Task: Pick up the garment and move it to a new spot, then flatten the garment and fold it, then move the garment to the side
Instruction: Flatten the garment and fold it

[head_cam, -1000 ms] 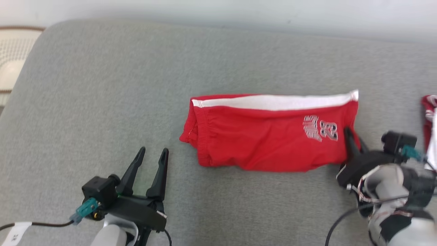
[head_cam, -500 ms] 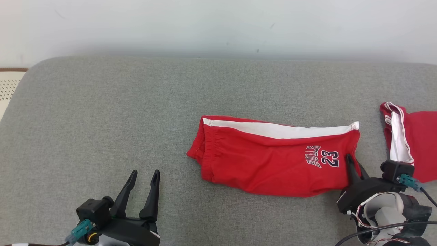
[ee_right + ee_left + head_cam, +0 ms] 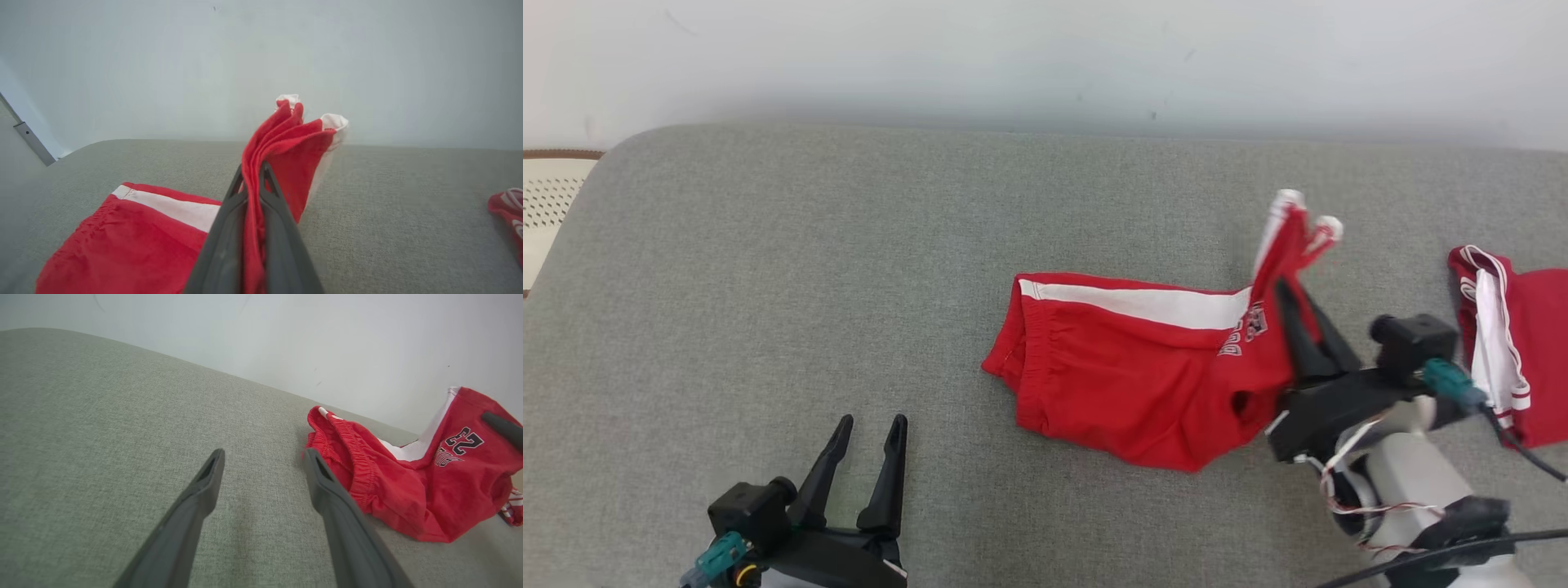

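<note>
Red shorts (image 3: 1127, 384) with a white side stripe lie across the middle of a grey cushion (image 3: 768, 286), with the waistband (image 3: 1021, 367) end towards the robot's left. The right gripper (image 3: 1292, 296) is clamped tight on the bunched leg-hem end and holds it raised off the cushion, while the rest of the shorts lies flat. The right wrist view shows several layers of cloth pinched between its fingers. The left gripper (image 3: 872, 420) hovers at the lower left, jaws spread wide and holding nothing, well apart from the shorts. This looks like the lift that begins folding the garment. To do it well, the pinch should hold every layer. The rise should be slow, so the waistband does not drag and unfold. The path should avoid the second red garment (image 3: 1527, 359) near the right edge
</note>
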Motion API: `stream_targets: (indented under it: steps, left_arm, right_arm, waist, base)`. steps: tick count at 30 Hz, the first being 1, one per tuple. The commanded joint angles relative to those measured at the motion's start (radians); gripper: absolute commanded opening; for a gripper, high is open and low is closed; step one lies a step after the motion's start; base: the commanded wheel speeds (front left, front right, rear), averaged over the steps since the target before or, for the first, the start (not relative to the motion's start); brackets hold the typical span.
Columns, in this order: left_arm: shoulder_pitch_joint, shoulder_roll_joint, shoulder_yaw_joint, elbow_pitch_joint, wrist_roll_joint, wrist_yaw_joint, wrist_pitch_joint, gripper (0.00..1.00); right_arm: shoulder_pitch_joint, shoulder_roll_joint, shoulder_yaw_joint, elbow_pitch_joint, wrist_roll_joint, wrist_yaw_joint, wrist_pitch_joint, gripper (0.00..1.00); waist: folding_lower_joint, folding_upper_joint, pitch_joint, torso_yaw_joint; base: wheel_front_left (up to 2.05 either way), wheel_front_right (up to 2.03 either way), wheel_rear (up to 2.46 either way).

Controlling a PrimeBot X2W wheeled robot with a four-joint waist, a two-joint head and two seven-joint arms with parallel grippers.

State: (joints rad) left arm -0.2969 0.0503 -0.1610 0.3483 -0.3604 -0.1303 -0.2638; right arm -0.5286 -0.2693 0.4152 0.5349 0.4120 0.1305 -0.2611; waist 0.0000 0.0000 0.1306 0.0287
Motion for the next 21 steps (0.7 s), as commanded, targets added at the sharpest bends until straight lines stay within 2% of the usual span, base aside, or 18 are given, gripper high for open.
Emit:
stream_targets:
  steps: [1,7,13,17,21]
  left_arm:
    - [0.014,0.001,0.001,0.001,0.0,0.0,0.0,1.0]
    - [0.009,0.001,-0.013,-0.002,-0.013,0.0,0.0,1.0]
    - [0.002,0.001,-0.032,0.0,-0.03,0.0,0.0,1.0]
    - [-0.002,0.001,-0.055,-0.004,-0.042,0.0,0.0,1.0]
    - [0.0,0.001,-0.07,-0.012,-0.055,0.0,0.0,1.0]
  right_arm:
    - [0.001,0.004,0.027,-0.018,-0.001,0.0,-0.004,0.0]
    - [-0.024,0.01,0.191,-0.059,0.035,0.0,-0.004,0.0]
    - [-0.073,0.043,0.319,-0.002,0.068,0.0,-0.004,0.0]
    - [-0.11,0.069,0.361,0.057,0.085,0.0,-0.004,0.0]
    - [-0.133,0.092,0.354,0.123,0.097,0.0,-0.004,0.0]
  waist:
    - [0.0,0.0,0.0,0.003]
    - [0.0,0.0,0.006,0.026]
    - [0.0,0.0,0.014,0.078]
    - [0.0,0.0,0.022,0.128]
    - [0.0,0.0,0.029,0.175]
  base:
    - [0.0,0.0,0.0]
    - [0.0,0.0,0.0]
    - [0.0,0.0,0.0]
    - [0.0,0.0,0.0]
    - [0.0,0.0,0.0]
